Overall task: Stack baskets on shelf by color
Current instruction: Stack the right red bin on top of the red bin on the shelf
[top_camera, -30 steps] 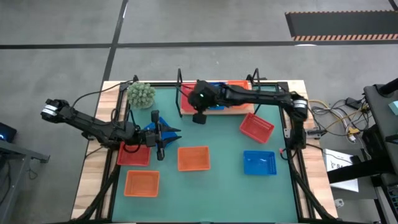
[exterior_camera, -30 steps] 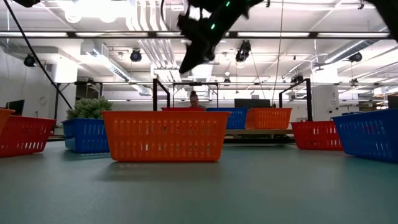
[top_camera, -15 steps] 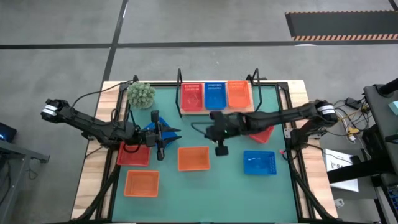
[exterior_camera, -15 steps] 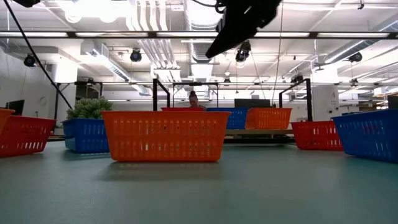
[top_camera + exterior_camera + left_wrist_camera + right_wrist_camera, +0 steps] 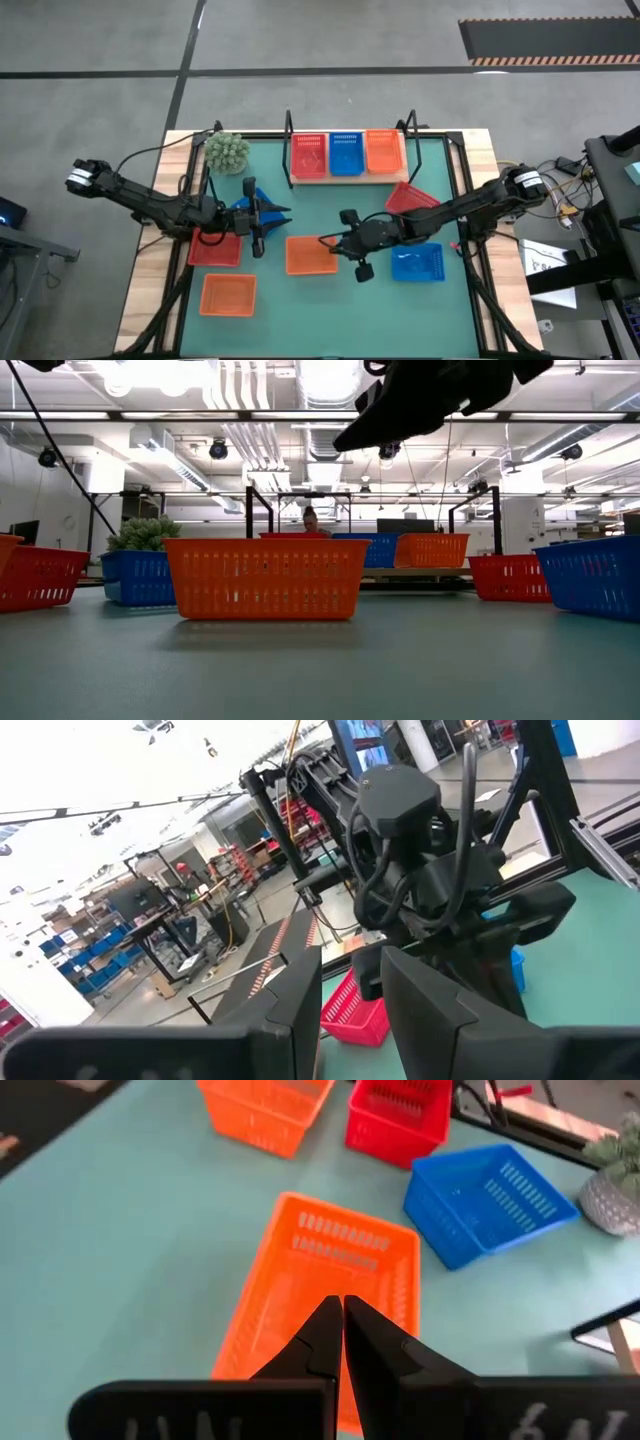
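Right claw [image 5: 331, 243] has swung from the shelf [image 5: 346, 177] to hover just above the middle orange basket [image 5: 310, 254], fingers pressed together, empty. Likely the next pick. Left claw [image 5: 283, 211] sits beside a blue basket [image 5: 247, 200]; it's partly open.

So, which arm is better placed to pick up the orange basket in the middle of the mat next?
The right arm. Its gripper hangs over the near edge of the middle orange basket, fingers shut and empty. The left gripper is beside the blue basket near the plant, farther from it.
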`<state>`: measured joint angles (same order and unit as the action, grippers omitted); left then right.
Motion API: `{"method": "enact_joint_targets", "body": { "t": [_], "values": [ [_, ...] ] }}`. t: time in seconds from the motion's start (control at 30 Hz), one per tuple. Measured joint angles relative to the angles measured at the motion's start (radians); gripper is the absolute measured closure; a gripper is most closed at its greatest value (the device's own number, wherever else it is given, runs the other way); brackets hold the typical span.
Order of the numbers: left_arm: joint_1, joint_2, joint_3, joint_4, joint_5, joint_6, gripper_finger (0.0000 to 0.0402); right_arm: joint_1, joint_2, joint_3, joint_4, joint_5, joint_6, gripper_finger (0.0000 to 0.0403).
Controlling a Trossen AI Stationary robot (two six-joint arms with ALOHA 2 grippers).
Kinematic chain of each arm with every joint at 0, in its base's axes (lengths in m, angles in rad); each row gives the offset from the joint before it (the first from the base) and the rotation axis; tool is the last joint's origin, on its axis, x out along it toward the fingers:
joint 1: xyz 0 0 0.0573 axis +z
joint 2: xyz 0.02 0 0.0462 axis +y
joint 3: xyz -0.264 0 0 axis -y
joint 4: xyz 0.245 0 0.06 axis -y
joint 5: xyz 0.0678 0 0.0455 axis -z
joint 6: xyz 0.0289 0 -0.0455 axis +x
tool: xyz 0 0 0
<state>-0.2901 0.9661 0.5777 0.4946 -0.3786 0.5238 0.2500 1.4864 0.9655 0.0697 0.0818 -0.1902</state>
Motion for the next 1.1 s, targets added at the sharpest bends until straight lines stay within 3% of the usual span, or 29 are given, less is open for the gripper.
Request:
{"method": "enact_joint_targets", "body": {
  "t": [0.13,0.3,0.4,0.6,0.7,0.77,0.87,1.1],
  "values": [
    [0.000,0.000,0.000,-0.001,0.000,-0.027,0.0311,0.014,0.000,-0.041,0.066,0.014,0.033,0.0394],
    [0.000,0.000,0.000,-0.004,0.000,-0.074,0.0311,0.031,-0.002,-0.072,0.026,0.175,0.113,0.0394],
    [0.000,0.000,0.000,-0.006,0.000,-0.098,0.0311,0.038,-0.019,-0.067,-0.096,0.247,0.229,0.0394],
    [0.000,0.000,-0.007,-0.005,0.000,-0.099,0.0311,0.016,-0.057,0.012,-0.541,0.426,0.683,0.0394],
    [0.000,0.000,-0.008,-0.006,0.000,-0.099,0.0311,-0.004,-0.060,0.054,-0.779,0.442,1.000,0.0394],
    [0.000,0.000,-0.008,-0.005,0.000,-0.099,0.0311,-0.018,-0.060,0.071,-0.915,0.444,1.129,0.0392],
    [0.000,0.000,-0.008,-0.005,0.000,-0.099,0.0311,-0.038,-0.059,0.074,-1.016,0.449,1.210,0.0380],
    [0.000,0.000,-0.009,-0.005,0.000,-0.096,0.0311,-0.129,-0.052,0.045,-1.012,0.453,1.283,0.0310]
  ]
}}
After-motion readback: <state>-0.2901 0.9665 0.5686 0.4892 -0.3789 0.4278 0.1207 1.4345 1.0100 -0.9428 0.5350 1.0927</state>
